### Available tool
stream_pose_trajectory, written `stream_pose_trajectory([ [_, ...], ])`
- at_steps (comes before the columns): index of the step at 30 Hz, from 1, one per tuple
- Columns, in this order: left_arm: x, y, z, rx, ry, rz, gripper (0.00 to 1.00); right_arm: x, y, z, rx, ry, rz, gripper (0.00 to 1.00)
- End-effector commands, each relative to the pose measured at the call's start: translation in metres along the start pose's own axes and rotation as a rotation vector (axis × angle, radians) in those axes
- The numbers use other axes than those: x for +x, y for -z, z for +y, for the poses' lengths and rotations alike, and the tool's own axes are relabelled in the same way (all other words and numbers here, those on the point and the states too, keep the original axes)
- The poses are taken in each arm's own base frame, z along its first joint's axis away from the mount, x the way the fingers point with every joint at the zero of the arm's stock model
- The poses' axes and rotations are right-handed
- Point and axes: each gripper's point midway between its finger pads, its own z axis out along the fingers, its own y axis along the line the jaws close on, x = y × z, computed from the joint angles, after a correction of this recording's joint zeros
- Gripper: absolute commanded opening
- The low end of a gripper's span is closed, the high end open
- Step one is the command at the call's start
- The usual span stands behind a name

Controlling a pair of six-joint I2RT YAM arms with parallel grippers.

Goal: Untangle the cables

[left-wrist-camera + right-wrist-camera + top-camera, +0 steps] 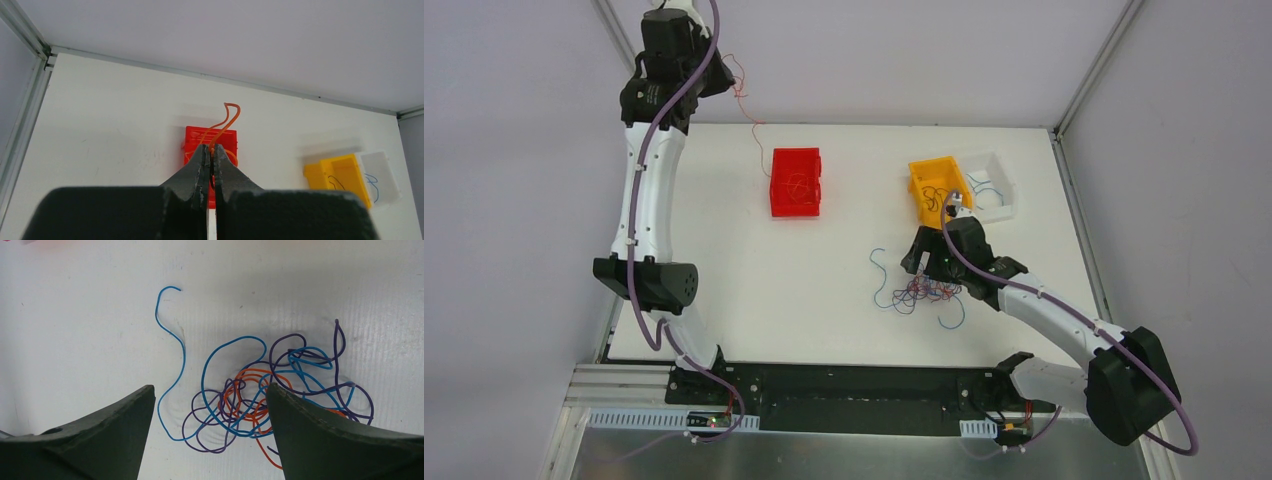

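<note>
On the near right of the table [724, 250], your right pincer [210, 387] stands with jaws spread wide, gripping nothing, above the tangle [250, 395]. Its wrist camera gives you what the overhead cannot: blue, purple and orange-red strands looped through one another. Most of the knot lies between the two fingers and runs under the one at the right of that view. One blue strand [172, 340] curls free toward the other finger. You cannot tell from there whether the fingertips touch the table. From overhead, the pincer sits at the far edge of the tangle, which shows only as a small multicoloured scribble.

Farther back, the yellow bin [921, 180] rests against the white bin [1004, 195], with dark strands in the first and blue ones in the second. The red bin [776, 190] stands well to their left, with red loops inside.

At the far left corner, your left pincer [210, 149] is raised, jaws closed on a red wire [227, 120]. Its wrist camera shows you the pinch itself, the wire kinking up past the fingertips with the red bin behind them. Only the overhead shows the wire trailing from the pincer down toward that bin's left rim.
</note>
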Motion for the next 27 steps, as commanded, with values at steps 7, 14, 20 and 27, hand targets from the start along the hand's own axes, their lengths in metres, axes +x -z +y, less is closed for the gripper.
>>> stream_pose_trajectory([
  [7, 0.025, -0.011, -0.02, 0.119, 0.069, 0.074, 0.0, -0.018, 0.006, 0.014, -0.041, -0.005, -0.044, 0.85],
  [14, 0.082, -0.037, -0.027, 0.132, 0.085, 0.187, 0.0, -0.018, 0.006, 0.014, -0.043, -0.006, -0.044, 0.85],
  [20, 0.114, -0.054, -0.031, 0.147, 0.104, 0.261, 0.0, -0.019, 0.006, 0.014, -0.044, -0.006, -0.043, 0.85],
  [27, 0.152, -0.08, -0.02, 0.097, 0.08, 0.336, 0.0, -0.019, 0.008, 0.014, -0.048, -0.005, -0.05, 0.85],
])
